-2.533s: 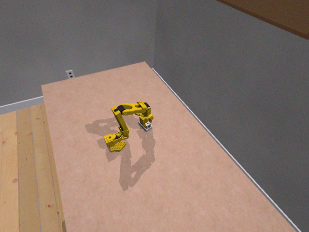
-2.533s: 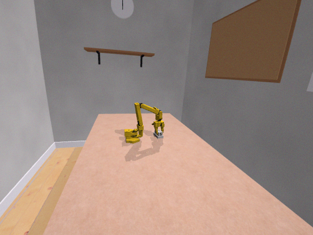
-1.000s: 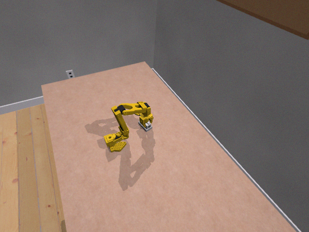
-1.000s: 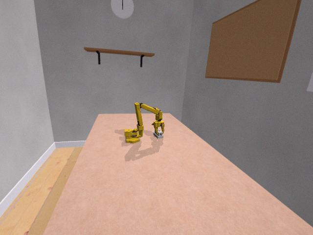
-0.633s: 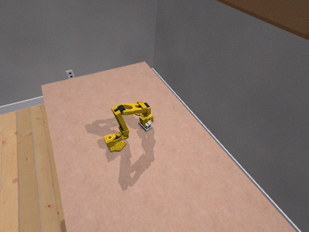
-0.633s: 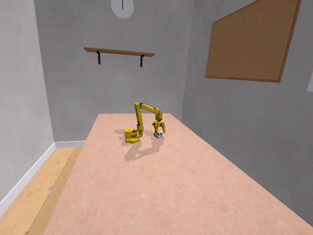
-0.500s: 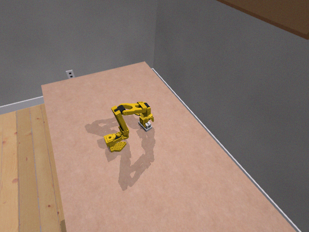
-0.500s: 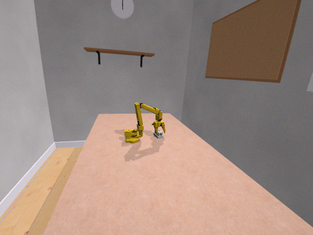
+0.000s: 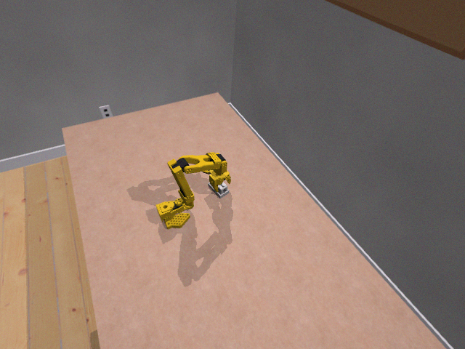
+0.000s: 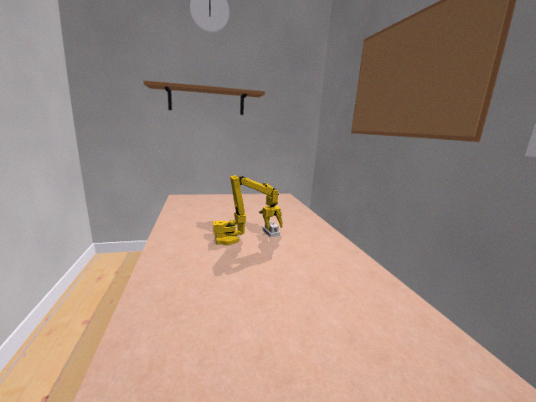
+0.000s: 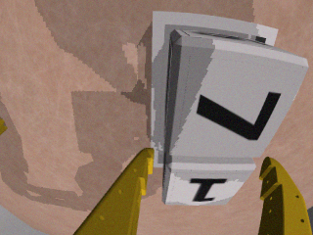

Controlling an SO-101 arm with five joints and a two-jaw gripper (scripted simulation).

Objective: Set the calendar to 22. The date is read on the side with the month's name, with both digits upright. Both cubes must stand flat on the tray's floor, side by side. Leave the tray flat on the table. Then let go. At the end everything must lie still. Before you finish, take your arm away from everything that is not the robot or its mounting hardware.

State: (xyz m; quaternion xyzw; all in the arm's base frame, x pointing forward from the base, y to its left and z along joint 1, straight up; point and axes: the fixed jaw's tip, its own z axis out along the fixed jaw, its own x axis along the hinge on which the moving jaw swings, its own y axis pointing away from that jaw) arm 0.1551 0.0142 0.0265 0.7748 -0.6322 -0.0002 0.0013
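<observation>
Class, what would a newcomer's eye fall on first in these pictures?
The bright yellow arm, bent over on the pinkish table. Then, in the close view, the bold black mark on the larger pale block face, above the yellow fingers.

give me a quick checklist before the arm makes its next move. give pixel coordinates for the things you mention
1. Gripper [image 9: 223, 186] [image 10: 275, 227] [image 11: 208, 156] open, fingers apart: ok
2. Gap on both sides of the smaller-looking cube [image 11: 181, 196] in the wrist view: ok
3. Tray [image 9: 213, 188] [image 10: 273, 234] [image 11: 158, 73] flat on the table [image 9: 300, 262] [image 10: 260, 324] [image 11: 29, 73]: ok
4. Date side reads 22: cannot tell, no view shows its digits clearly
5. Both cubes flat on the tray's floor: cannot tell, their undersides are hidden
6. Arm away from cubes and tray: not ok, fingers straddle a cube
</observation>
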